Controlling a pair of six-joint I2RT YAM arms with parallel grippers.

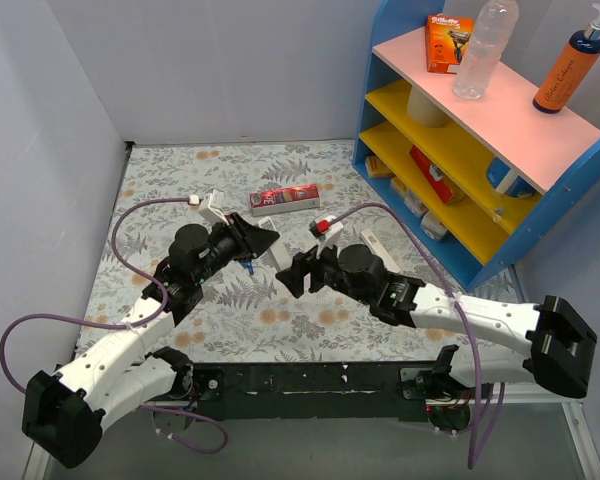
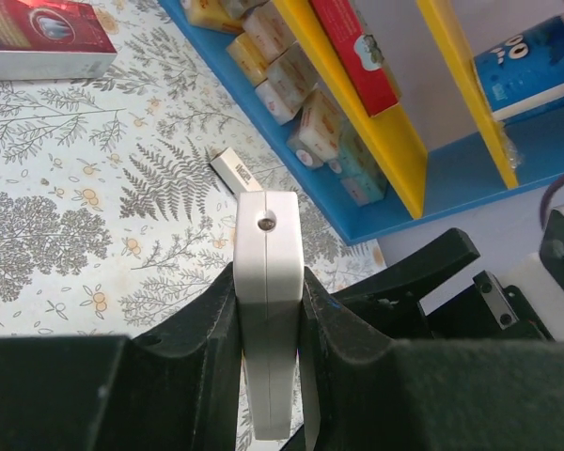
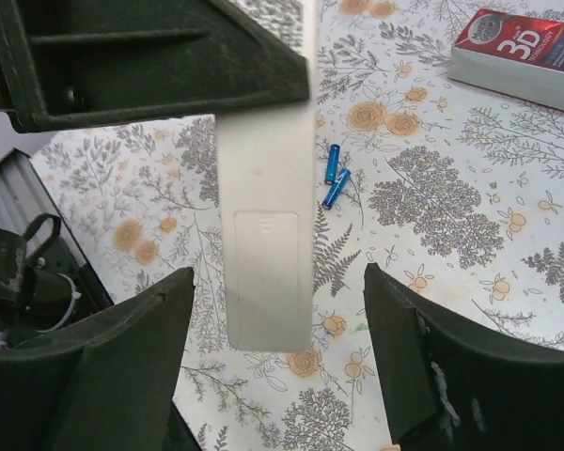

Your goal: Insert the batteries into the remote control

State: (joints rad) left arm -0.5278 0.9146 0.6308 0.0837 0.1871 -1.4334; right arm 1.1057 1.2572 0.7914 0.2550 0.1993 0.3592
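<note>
Right arm: enters the top view from the lower right and reaches toward mid-frame.
Right tool [image 1: 296, 272]: fingers [image 3: 122, 348] apart. In the right wrist view one stands at each lower corner, either side of the remote's lower end, with a clear gap to both. It holds nothing.
Left arm: enters the top view from the lower left.
Left tool [image 1: 260, 240]: clamped on the remote. In the left wrist view a finger presses against each side of it at lower centre.
Remote [image 3: 268, 216]: white bar, held off the bench [image 1: 160, 180], mid-frame in the top view between the two tools. In the right wrist view it runs top to bottom through the centre, with a plain face to the camera and a rectangular panel outline on its lower half. In the left wrist view it shows end-on, with a small round hole in the end.
Batteries [image 3: 334, 176]: two, blue, lying on the bench just right of the remote in the right wrist view, close together at a slight angle. Neither tool touches them.
Carton [image 1: 285, 198]: red, flat on the bench beyond the tools, upper middle of the top view.
White oblong [image 2: 233, 169]: small, on the bench near the shelf foot.
Shelf [image 1: 540, 215]: blue frame, yellow boards, pink top, at the upper right of the top view. Packets sit on the boards. The top carries a razor box [image 1: 448, 43], a clear bottle [image 1: 485, 48] and an orange pump bottle [image 1: 572, 70].
</note>
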